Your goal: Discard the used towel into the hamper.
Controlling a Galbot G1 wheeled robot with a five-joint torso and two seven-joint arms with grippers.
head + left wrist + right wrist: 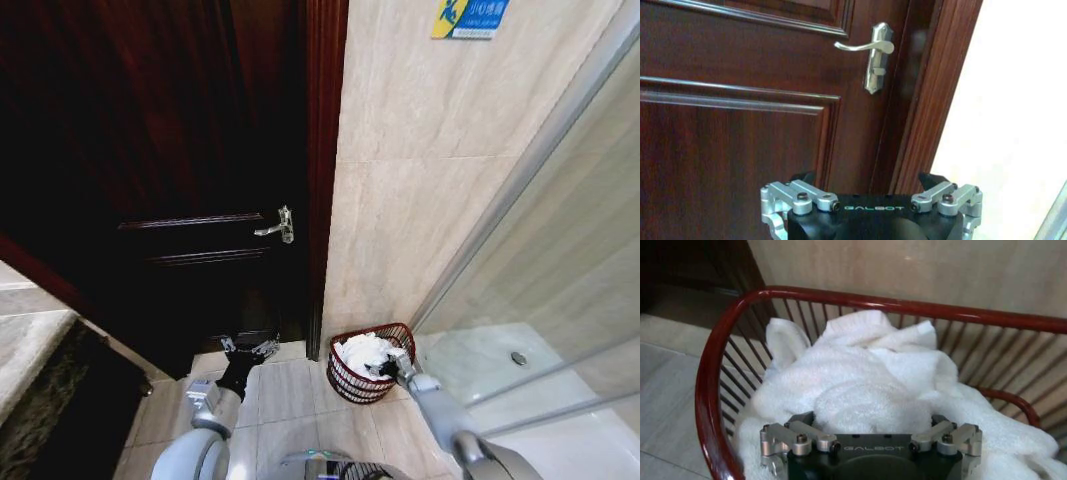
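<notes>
From the head camera, the hamper (370, 364) stands on the pale tiled floor (290, 400), against the beige stone wall (420, 200) and just beside the dark wood door (180, 150). It is 1 small round basket of thin reddish-brown wire ribs with a thicker rim. The towel (363, 352), white and crumpled, lies inside it. The right gripper (393, 362) reaches over the hamper's rim on a long grey arm, at the towel's edge. The left gripper (248, 348) is held low, on the door side of the hamper and apart from it; its claw is spread.

From the left wrist, the left gripper (870, 220) faces the glossy panelled door (740, 100) below its curved metal handle (870, 50).

From the right wrist, the right gripper (870, 437) sits inside the hamper (713, 370) with its claw spread around a fluffy mound of the terry towel (867, 375), which lies within the rim.
</notes>
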